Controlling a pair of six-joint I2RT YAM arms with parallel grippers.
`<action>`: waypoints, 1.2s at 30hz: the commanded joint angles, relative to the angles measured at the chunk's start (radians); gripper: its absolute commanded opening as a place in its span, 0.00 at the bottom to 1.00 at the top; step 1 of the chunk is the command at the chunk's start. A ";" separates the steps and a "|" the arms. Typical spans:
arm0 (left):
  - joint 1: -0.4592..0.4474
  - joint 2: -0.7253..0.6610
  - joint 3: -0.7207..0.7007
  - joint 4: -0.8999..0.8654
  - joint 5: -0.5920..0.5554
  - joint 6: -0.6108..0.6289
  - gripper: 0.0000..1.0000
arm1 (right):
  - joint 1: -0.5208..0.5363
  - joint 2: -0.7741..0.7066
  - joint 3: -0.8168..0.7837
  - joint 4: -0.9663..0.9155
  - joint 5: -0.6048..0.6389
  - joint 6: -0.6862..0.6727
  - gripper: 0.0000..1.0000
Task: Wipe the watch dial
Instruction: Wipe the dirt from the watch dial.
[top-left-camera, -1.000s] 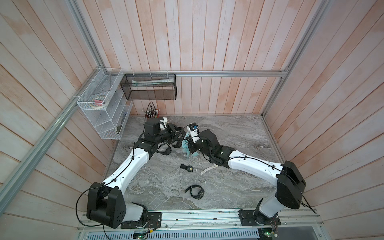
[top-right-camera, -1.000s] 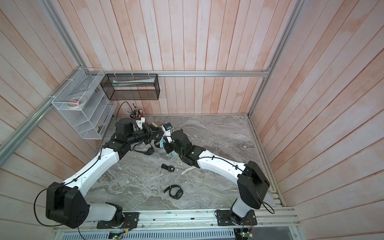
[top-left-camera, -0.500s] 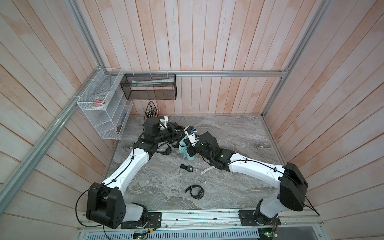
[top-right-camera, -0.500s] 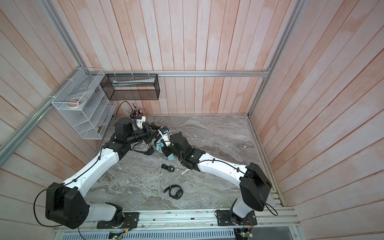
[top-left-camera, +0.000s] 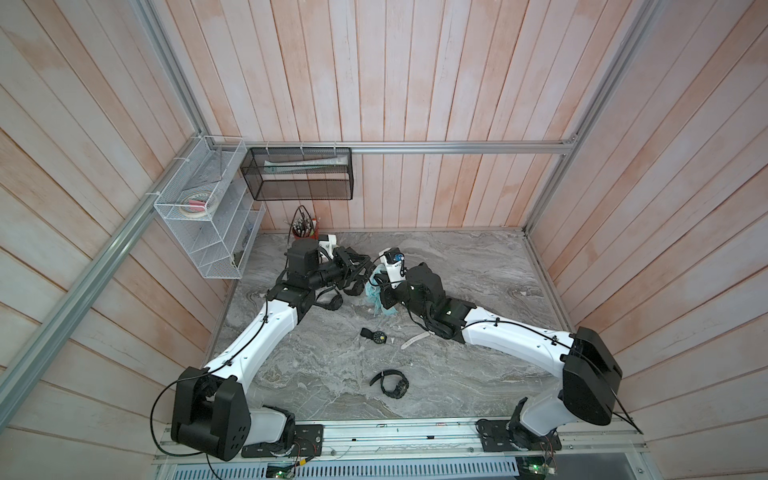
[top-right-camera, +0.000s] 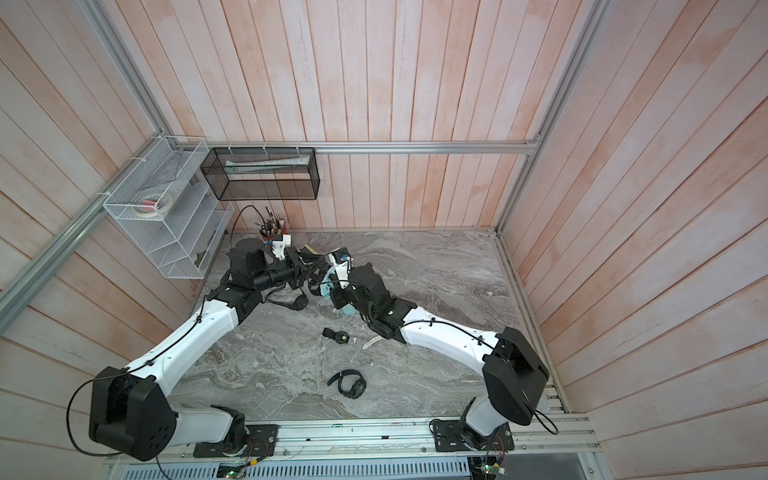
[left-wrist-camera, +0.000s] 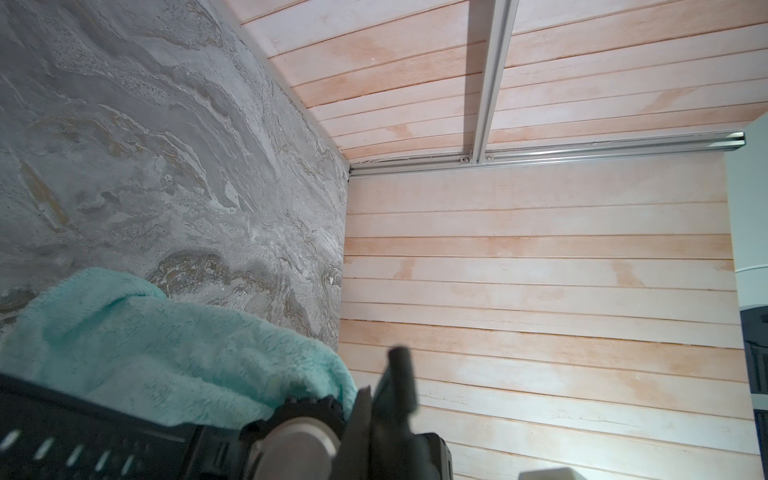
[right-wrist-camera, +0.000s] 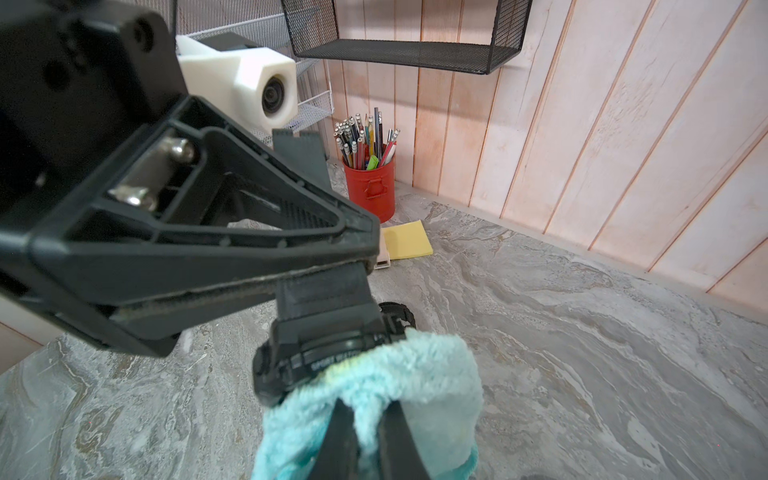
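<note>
Left pincer (right-wrist-camera: 368, 257): you have it closed tight on the black strap (right-wrist-camera: 324, 297) of the watch (right-wrist-camera: 307, 357), jaws flat on the band with no gap showing. The watch hangs from that grip at the rear of the surface (top-left-camera: 478, 270), slightly left of centre in both top views, between the two wrists. The right wrist view suggests it is raised off the marble, though clearance cannot be confirmed.

Right pincer (right-wrist-camera: 368, 432): closed likewise, its two fingers (right-wrist-camera: 338, 436) pinching a fold of the turquoise cloth (right-wrist-camera: 415, 382). The bunched cloth is pressed against the face side of the watch. Part of the lettered bezel (right-wrist-camera: 332, 358) shows beside the cloth. The dial itself is covered and cannot be inspected. In the left wrist view the cloth lies against the blurred case back (left-wrist-camera: 299, 436).

Other items noted: a second black watch (top-left-camera: 391, 383) lies near the front edge, well apart from the work. A small round-faced watch head (top-left-camera: 376, 337) and a white strap (top-left-camera: 415, 339) lie between it and the arms. A red pencil cup (right-wrist-camera: 369, 191) stands at the back wall, with a yellow note pad (right-wrist-camera: 409, 241) just beside it.
</note>
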 joint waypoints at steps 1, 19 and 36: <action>-0.019 0.002 0.032 -0.039 0.084 -0.009 0.00 | -0.024 0.017 0.054 -0.005 0.049 -0.007 0.00; -0.016 0.042 0.058 -0.047 0.076 -0.017 0.00 | 0.019 -0.010 -0.006 0.075 -0.178 -0.088 0.00; -0.028 0.019 0.010 -0.056 0.084 -0.009 0.00 | -0.105 -0.006 0.006 0.051 -0.050 0.047 0.00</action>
